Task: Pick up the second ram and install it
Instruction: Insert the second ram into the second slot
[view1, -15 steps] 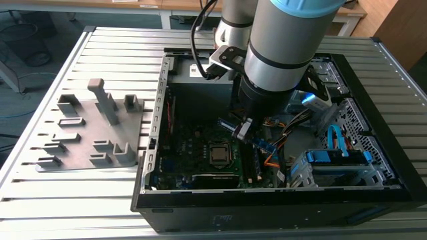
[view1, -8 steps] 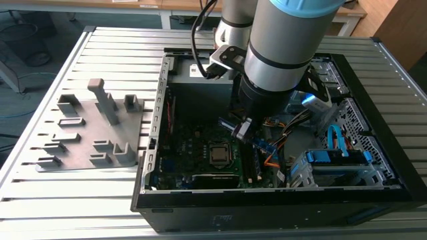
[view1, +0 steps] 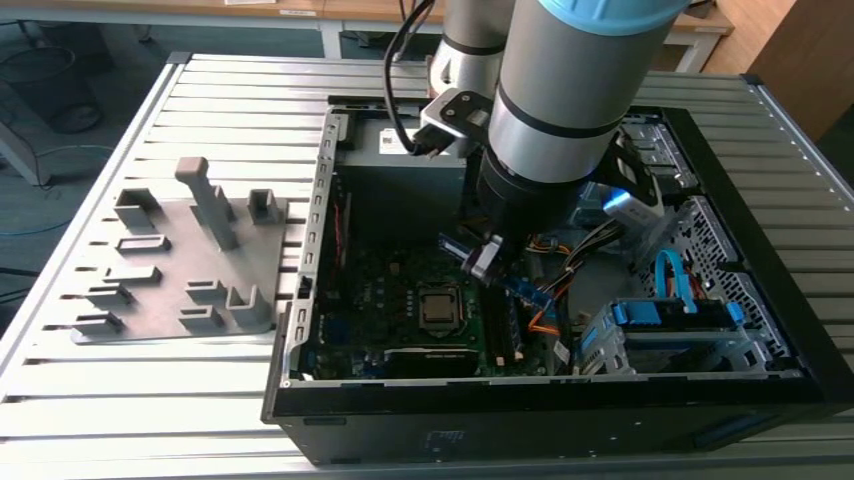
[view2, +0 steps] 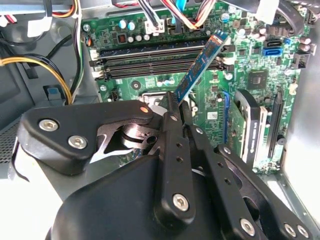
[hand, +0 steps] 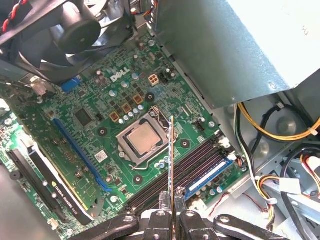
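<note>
The second ram (view2: 199, 66) hangs over the motherboard (view2: 240, 55) inside the open case, not seated, one end toward the memory slots (view2: 150, 62). The gripper (view2: 178, 102) pinches it near its middle, fingers pressed on its two faces. In the second wrist view it lies slanted across the slots. Risks, in our judgement: the grip could let the stick pivot; entering skewed, it jams against a slot. The nearby cable bundle (view2: 167, 12) could snag.

White logo print on mobo (hand: 95, 137); card (hand: 50, 182) label tiny.
</note>
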